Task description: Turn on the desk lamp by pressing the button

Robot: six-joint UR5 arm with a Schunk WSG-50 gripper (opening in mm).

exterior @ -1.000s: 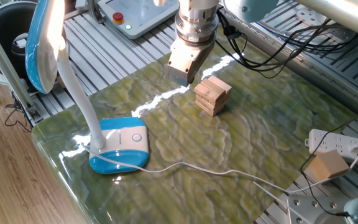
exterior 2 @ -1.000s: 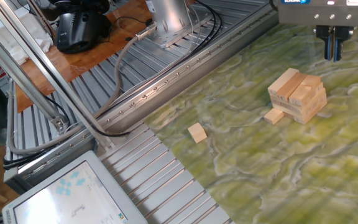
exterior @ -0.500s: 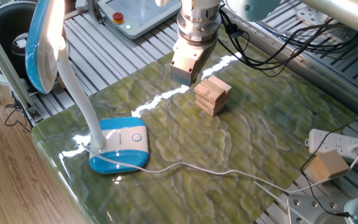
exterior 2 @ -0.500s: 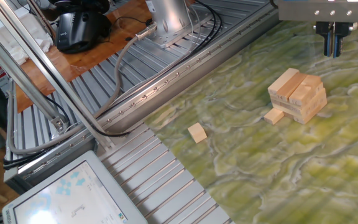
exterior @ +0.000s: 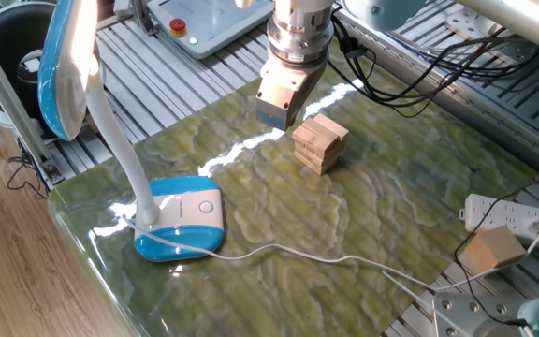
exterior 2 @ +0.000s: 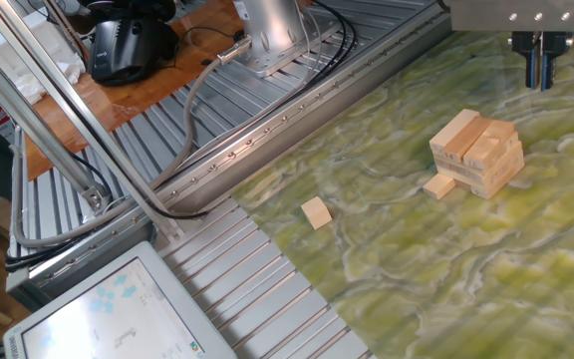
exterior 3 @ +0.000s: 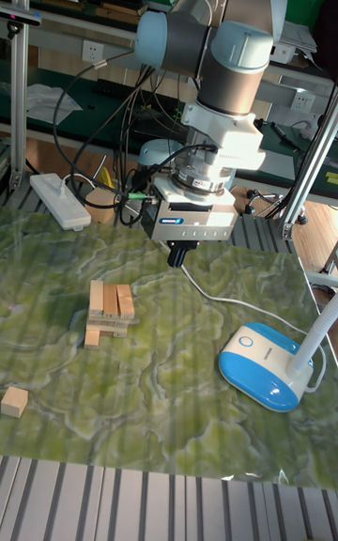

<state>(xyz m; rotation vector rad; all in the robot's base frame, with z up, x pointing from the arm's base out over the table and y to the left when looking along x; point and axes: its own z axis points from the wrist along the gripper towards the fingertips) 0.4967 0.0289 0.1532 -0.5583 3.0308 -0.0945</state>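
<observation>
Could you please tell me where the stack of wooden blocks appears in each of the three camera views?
One fixed view: the stack of wooden blocks sits upper centre, right of the gripper.
The other fixed view: right side, below the gripper.
Tall fixed view: left of centre, left of the gripper.
Shared landmark: the gripper.

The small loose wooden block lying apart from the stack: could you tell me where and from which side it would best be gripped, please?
Probably from straight above, fingers closing on two opposite side faces of the small loose wooden block. It lies flat on the table, well apart from the block stack, so its sides are free and nothing crowds the gripper.
</observation>
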